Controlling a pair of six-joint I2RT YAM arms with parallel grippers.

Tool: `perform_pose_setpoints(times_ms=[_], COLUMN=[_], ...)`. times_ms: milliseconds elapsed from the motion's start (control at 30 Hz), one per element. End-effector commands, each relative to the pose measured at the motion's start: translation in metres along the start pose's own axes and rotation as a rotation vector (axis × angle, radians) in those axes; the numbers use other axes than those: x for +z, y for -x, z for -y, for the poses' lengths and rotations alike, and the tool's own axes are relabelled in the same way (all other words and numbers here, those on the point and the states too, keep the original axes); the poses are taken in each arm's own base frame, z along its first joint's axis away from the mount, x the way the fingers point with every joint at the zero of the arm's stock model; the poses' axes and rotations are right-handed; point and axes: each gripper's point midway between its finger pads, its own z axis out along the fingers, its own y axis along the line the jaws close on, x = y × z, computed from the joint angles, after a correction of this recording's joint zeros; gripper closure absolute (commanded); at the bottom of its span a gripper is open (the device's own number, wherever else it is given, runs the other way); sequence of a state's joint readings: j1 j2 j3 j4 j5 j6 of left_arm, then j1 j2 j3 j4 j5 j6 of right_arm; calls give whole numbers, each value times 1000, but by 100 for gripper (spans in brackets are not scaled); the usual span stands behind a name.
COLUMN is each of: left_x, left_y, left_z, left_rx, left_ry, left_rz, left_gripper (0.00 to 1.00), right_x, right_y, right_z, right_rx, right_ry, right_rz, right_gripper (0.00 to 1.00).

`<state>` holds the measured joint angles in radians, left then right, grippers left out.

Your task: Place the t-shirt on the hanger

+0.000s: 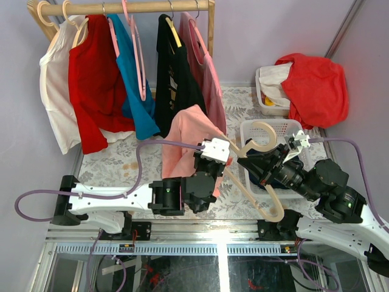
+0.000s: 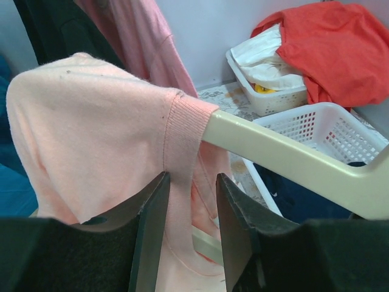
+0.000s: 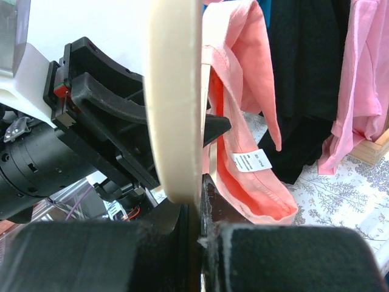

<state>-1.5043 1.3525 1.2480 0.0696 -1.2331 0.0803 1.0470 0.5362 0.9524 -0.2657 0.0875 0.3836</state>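
Hanger point(image 2: 292, 159) is off the rail and held in the air above the worktop point(image 1: 112, 165), in front of the white basket point(image 1: 290, 126). From above, its long axis runs on a diagonal: one arm goes up and left into the t-shirt point(image 1: 188, 137), and the other end lies bare, down and right, near the right arm's base. The hook curls away from the arms, toward the basket. Right end effector point(image 3: 194, 214) is pressed together on the hanger's cream body, which its own camera shows as an upright band rising between the fingers. The t-shirt is draped over the left-hand hanger arm only. The ribbed neck edge sits around that arm where it enters the cloth, and the rest of the salmon cloth hangs limp below and to the left. The right wrist view shows the inside of the shirt, with a white label on it. Left end effector point(image 2: 192, 180) is just under the neck edge with its fingers spread. A fold of the t-shirt hangs in the gap between them, and I cannot tell whether either finger touches it. Behind, other garments hang on the wooden rail point(image 1: 134, 7), and a red shirt point(image 1: 316, 85) lies over the far basket.
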Motion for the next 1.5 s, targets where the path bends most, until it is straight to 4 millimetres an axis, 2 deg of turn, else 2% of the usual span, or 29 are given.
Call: perform_pose_setpoints(times_ms=[0, 233, 433, 800, 1200, 1467], left_x=[2, -1, -4, -6, -18, -26], left_y=[16, 21, 25, 39, 79, 90], left_z=[-15, -23, -27, -29, -1, 29], left_rx=[-68, -94, -102, -118, -123, -109], left_ry=[79, 74, 71, 33, -134, -231], left_rz=[33, 35, 40, 58, 76, 62], left_gripper=[65, 68, 83, 100, 100, 100], right_x=[-9, -11, -10, -10, -4, 0], right_y=[47, 48, 47, 48, 49, 49], right_z=[-17, -16, -15, -15, -19, -22], right_rx=[0, -5, -5, -4, 3, 3], right_ry=[58, 54, 55, 53, 62, 77], right_rz=[152, 157, 155, 160, 153, 141], right_gripper=[100, 100, 100, 100, 100, 100])
